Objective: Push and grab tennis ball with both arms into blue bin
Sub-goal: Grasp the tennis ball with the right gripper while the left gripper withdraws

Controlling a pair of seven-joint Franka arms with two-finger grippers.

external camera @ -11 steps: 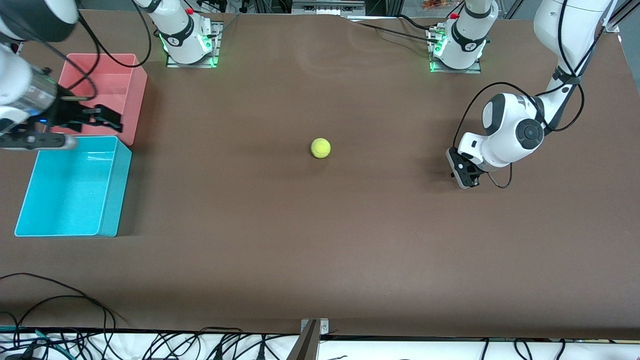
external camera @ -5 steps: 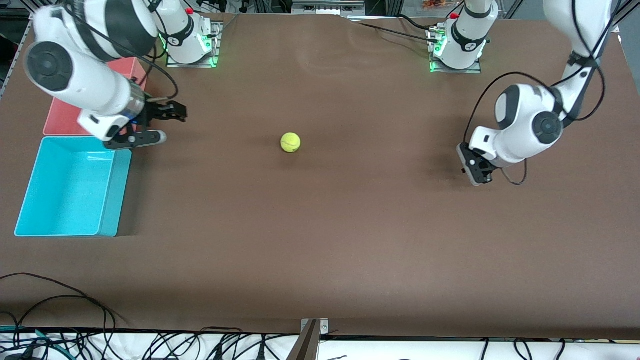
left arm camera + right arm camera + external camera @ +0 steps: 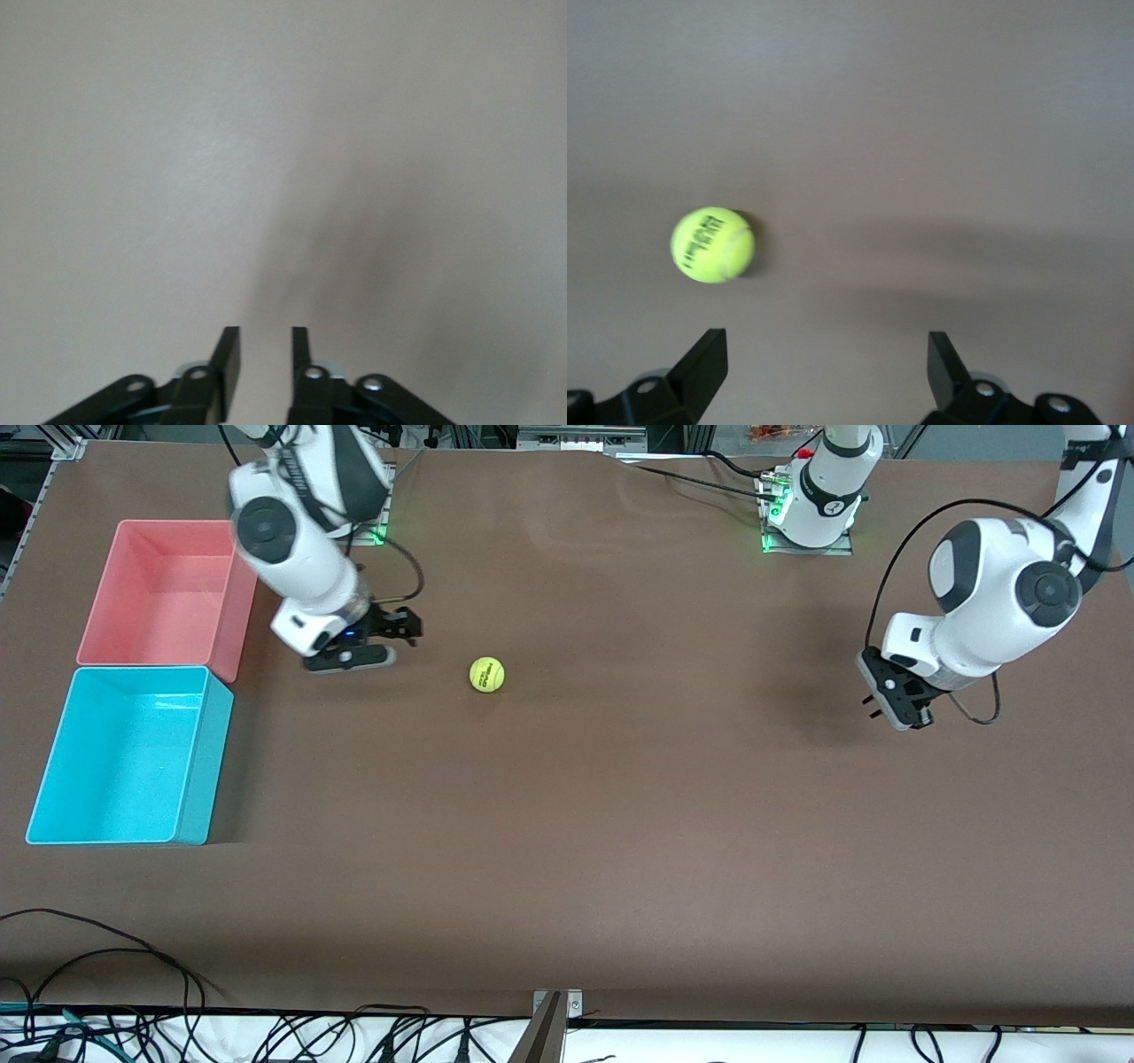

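Where the brown table lies bare: matte surface; cables along its near edge
Tennis ball: on the table, toward the right arm's end
Blue bin: nearer than the pink bin, touching it
Right gripper: over the table near the ball; jaws wide, holding nothing
Left gripper: over the table at the left arm's end; jaws slightly parted, holding nothing

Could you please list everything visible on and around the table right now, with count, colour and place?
tennis ball: one, yellow-green, mid-table, near the right gripper.
blue bin: one, cyan, at the right arm's end, nearer the front camera than the pink bin.
pink bin: one, pink, touching the blue bin.
table: one, brown.
cables: several, black, along the table's front edge.
right gripper: one, black, open, high over the table near the ball.
left gripper: one, black, slightly parted, over bare table at the left arm's end.
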